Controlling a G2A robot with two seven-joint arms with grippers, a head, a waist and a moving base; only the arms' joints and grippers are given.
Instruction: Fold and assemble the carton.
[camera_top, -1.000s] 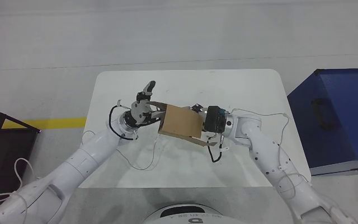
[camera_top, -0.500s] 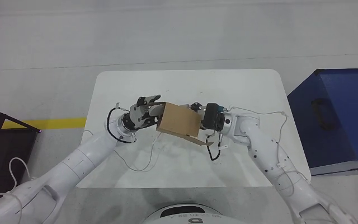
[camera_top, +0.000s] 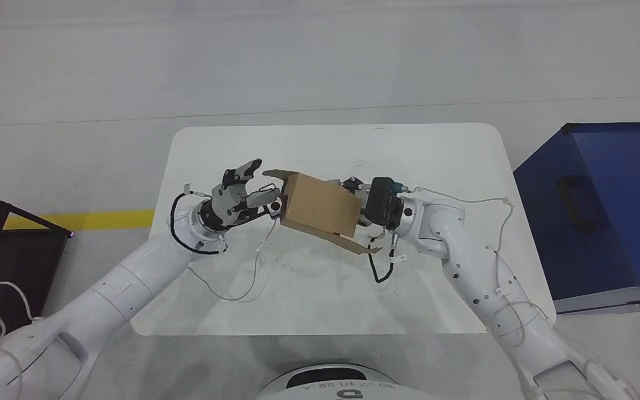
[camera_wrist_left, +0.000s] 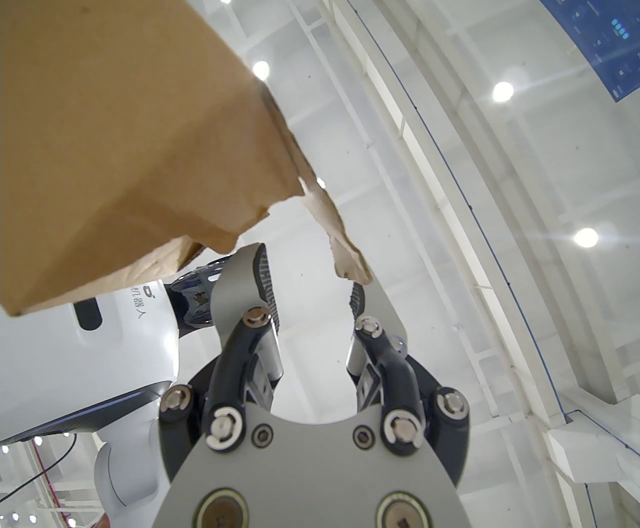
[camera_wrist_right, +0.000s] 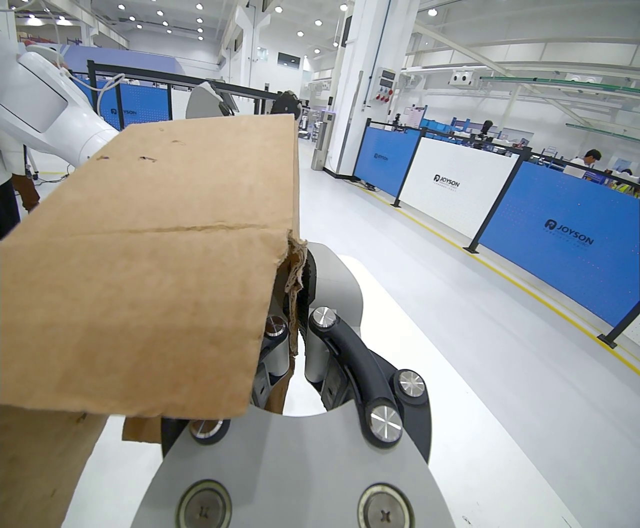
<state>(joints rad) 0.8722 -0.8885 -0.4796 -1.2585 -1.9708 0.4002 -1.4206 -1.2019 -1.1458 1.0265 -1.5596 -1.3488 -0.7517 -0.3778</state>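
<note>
- Carton (camera_top: 320, 208), brown cardboard, tilted over the middle of the white table (camera_top: 450, 150), one loose flap (camera_top: 352, 243) on its near side.
- Right gripper (camera_wrist_right: 298, 300) clamped on the carton's right end.
- Left gripper (camera_wrist_left: 307, 280) at its left end, jaws spread, one fingertip (camera_wrist_left: 375, 312) touching a torn flap corner.

Place: large factory hall, partitioned into work bays.
Evidence: blue and white partition panels (camera_wrist_right: 560, 220), yellow floor line (camera_top: 100, 218), high ceiling lights (camera_wrist_left: 502, 91).

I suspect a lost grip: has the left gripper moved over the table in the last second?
Yes. The left gripper has drawn back slightly toward the table's left edge, jaws open.
</note>
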